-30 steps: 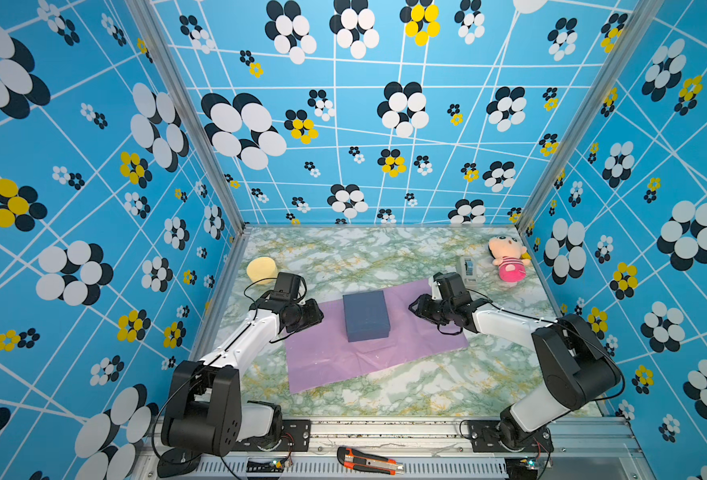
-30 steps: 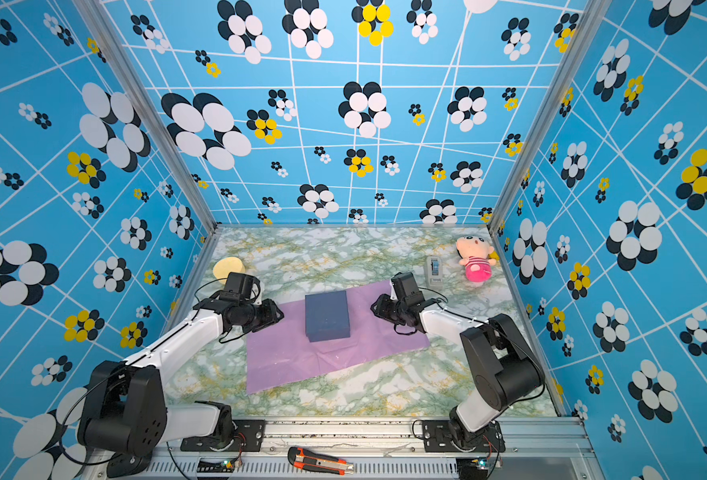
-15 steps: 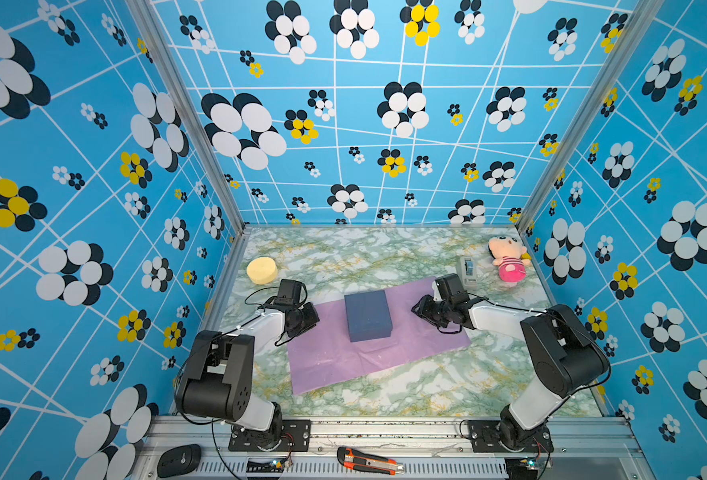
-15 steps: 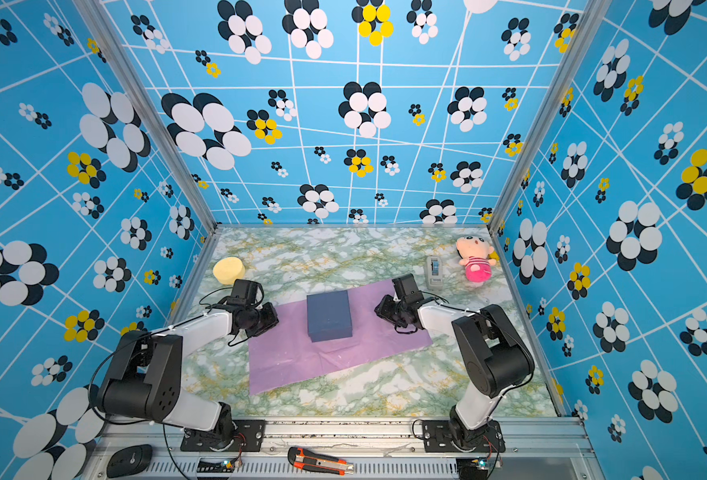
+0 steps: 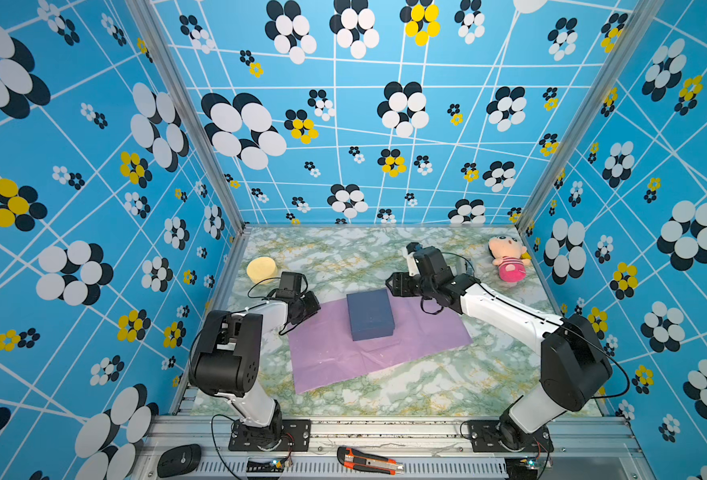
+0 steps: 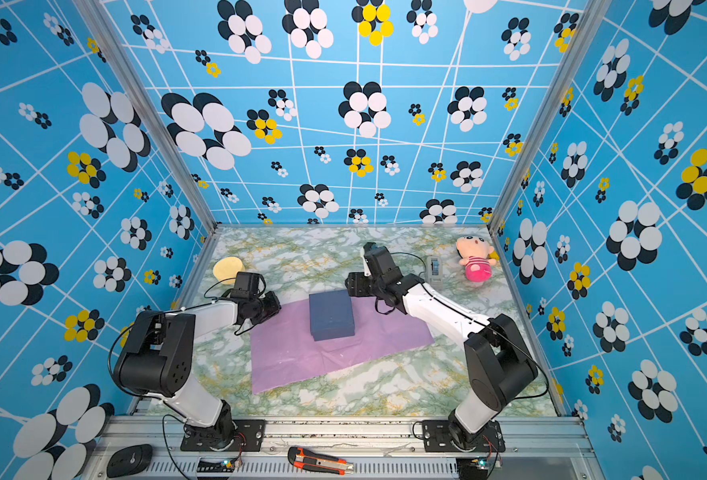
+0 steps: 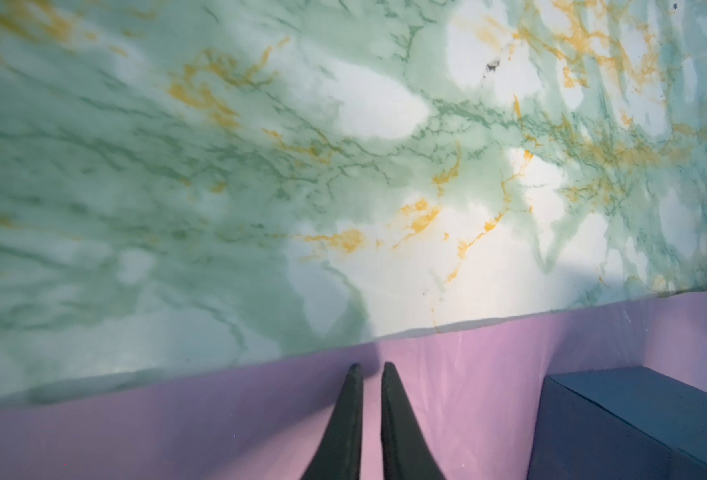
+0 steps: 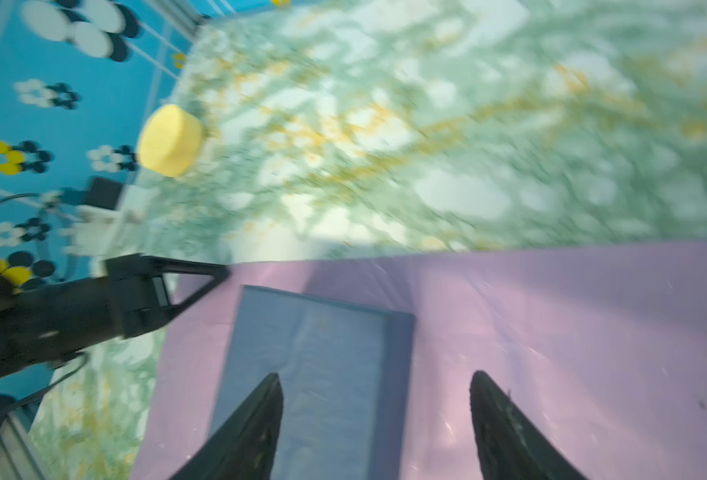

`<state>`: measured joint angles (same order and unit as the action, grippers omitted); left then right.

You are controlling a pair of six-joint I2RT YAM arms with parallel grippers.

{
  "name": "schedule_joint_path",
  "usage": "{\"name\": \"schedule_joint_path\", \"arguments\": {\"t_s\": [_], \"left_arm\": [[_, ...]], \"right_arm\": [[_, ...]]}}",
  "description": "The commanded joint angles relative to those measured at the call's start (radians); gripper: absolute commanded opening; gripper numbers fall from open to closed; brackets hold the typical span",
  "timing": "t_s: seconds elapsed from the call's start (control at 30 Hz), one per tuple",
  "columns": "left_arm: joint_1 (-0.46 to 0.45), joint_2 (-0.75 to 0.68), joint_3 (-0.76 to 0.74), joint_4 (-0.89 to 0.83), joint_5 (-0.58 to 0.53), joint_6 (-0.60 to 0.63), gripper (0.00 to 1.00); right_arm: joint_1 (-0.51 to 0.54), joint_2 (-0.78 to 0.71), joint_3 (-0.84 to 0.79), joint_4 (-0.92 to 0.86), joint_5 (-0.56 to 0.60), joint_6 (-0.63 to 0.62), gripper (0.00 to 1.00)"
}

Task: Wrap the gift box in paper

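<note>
The navy gift box point(image 5: 369, 314) point(image 6: 331, 313) lies on the lilac paper point(image 5: 343, 357) point(image 6: 298, 357), which is spread flat on the marble table. My left gripper point(image 5: 312, 305) point(image 7: 371, 368) is low at the sheet's far left corner. Its fingers point(image 7: 343, 424) are closed to a thin slit, and pink sheet shows in the slit. The box's corner point(image 7: 634, 419) is beside them. My right gripper point(image 5: 393, 286) point(image 8: 376, 382) hovers open by the box's far right corner. One finger is over the lid point(image 8: 314, 365), the other over the paper point(image 8: 572, 332), and it holds nothing.
A yellow round sponge point(image 5: 261, 269) point(image 8: 171, 139) sits at the back left. At the back right are a plush doll point(image 5: 508, 259) and a grey tape dispenser point(image 6: 434, 268). A utility knife point(image 5: 368, 459) and a mouse point(image 5: 178, 459) lie on the front rail. Patterned walls close in three sides.
My left arm has dropped low, and its gripper has closed at the paper's far left corner. The right gripper has opened wide and shifted left toward the box.
</note>
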<state>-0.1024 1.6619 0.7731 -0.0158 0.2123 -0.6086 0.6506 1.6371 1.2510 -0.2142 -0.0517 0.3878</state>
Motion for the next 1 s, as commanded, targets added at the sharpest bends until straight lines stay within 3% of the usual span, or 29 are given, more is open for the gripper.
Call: {"name": "schedule_joint_path", "arguments": {"t_s": [0.0,0.17,0.37,0.47,0.63,0.8,0.97], "left_arm": [[0.012,0.044,-0.001,-0.044,-0.019,0.023,0.14],[0.010,-0.004,-0.023,-0.043,0.006,0.008,0.16],[0.017,-0.232,-0.079,-0.164,-0.043,-0.057,0.58],[0.019,-0.360,-0.122,-0.263,-0.060,-0.104,0.64],[0.024,-0.445,-0.227,-0.230,-0.001,-0.181,0.58],[0.026,-0.340,-0.273,-0.094,0.025,-0.217,0.46],[0.026,-0.236,-0.274,-0.022,0.018,-0.224,0.35]], "right_arm": [[0.052,0.103,0.144,-0.146,0.061,-0.182,0.77],[0.124,0.301,0.416,-0.276,0.061,-0.271,0.79],[0.168,0.503,0.670,-0.463,0.071,-0.349,0.79],[0.183,0.594,0.767,-0.531,0.082,-0.385,0.80],[0.199,0.707,0.917,-0.638,0.124,-0.432,0.80],[0.201,0.784,1.021,-0.722,0.159,-0.459,0.78],[0.203,0.820,1.076,-0.782,0.125,-0.472,0.70]]}}
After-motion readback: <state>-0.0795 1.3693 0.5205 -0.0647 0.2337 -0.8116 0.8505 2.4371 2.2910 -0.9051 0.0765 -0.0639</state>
